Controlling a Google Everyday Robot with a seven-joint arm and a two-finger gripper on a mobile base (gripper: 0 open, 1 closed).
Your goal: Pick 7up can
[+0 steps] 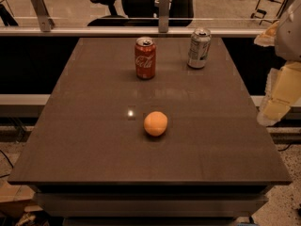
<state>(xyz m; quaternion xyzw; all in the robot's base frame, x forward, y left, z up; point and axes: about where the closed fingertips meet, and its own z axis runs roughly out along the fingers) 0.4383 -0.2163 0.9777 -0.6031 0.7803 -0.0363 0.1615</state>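
The 7up can (199,48) is silver-grey with dark greenish marks and a shiny top. It stands upright at the far right of the brown table (94,140). My gripper (277,100) is at the right edge of the view, beyond the table's right side, well to the right of the can and nearer than it. It holds nothing that I can see.
A red Coca-Cola can (145,58) stands upright at the far middle, left of the 7up can. An orange (155,123) lies near the table's middle. A glass railing (141,31) runs behind the table, with office chairs (136,4) beyond it.
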